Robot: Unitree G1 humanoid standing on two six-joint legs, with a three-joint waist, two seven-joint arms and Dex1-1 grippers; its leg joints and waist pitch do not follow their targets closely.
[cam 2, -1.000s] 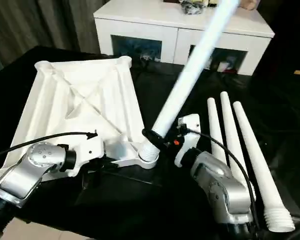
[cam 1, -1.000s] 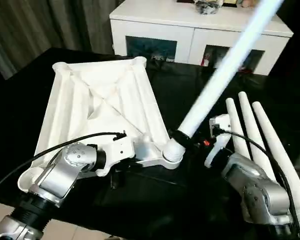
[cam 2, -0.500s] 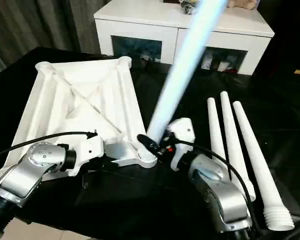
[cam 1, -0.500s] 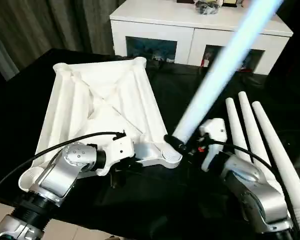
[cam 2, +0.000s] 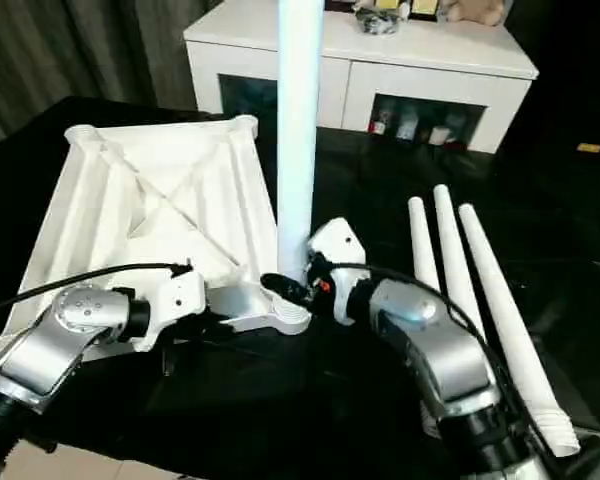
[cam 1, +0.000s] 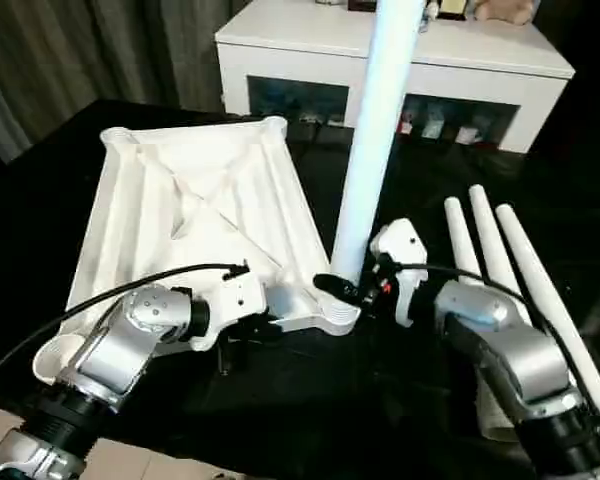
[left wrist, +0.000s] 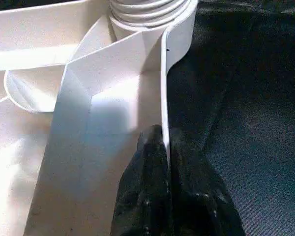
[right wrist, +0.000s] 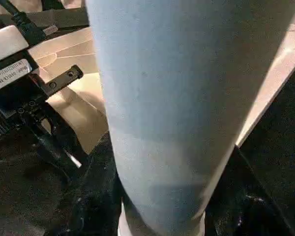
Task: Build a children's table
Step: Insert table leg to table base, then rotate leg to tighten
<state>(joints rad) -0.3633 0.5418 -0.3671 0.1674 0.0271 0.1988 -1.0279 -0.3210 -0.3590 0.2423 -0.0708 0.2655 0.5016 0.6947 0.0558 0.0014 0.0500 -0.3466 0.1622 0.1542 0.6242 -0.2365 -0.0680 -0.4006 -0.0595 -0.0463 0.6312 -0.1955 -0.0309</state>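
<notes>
Children's table [cam 1: 195, 215] upside down on the black surface [cam 1: 380, 180], ribbed underside up, near corner socket [cam 1: 332, 312] just beside the right hand [cam 1: 352, 290]. Right hand clamped around the base of one white leg [cam 1: 372, 130], black fingers [right wrist: 101, 196] wrapped on both sides of it, leg upright and seated at that corner socket. Left hand [left wrist: 164, 162] pinched tight on the table's thin edge wall [left wrist: 163, 98], right next to the same socket, threaded end of the leg [left wrist: 147, 10] just beyond the fingertips. Three more legs [cam 1: 500, 260] side by side on the surface, out past the right hand. White low cabinet [cam 1: 390, 70] well behind everything.

Likely risks from here: cross-threading if the leg tips off vertical while being turned; slipping of the fingers on smooth round plastic, so no real tightening; tabletop sliding or twisting on the cloth if the left pinch on such a narrow wall gives way; long leg levering out of the socket if released before the thread bites.
</notes>
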